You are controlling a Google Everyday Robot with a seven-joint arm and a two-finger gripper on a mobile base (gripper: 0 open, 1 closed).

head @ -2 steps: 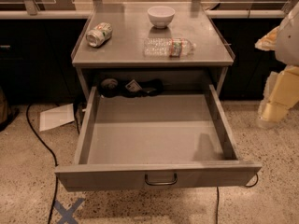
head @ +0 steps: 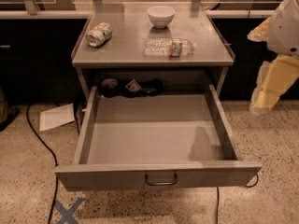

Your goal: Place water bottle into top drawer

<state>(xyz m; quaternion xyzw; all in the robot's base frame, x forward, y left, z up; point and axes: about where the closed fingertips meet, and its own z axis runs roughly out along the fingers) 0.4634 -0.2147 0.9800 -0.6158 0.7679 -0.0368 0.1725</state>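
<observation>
Hand (head: 266, 94): right of the desk (head: 126, 50), well clear of it; grip open.
Bottle (head: 168, 47): lying sideways on desk top, front right.
Drawer (head: 149, 143): pulled out beneath desk top.
Can (head: 99, 34): desk top, left.

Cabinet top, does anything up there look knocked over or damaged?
The dented can lies on its side at the left, and the water bottle lies flat near the middle. The claw hangs at the right, apart from both.
</observation>
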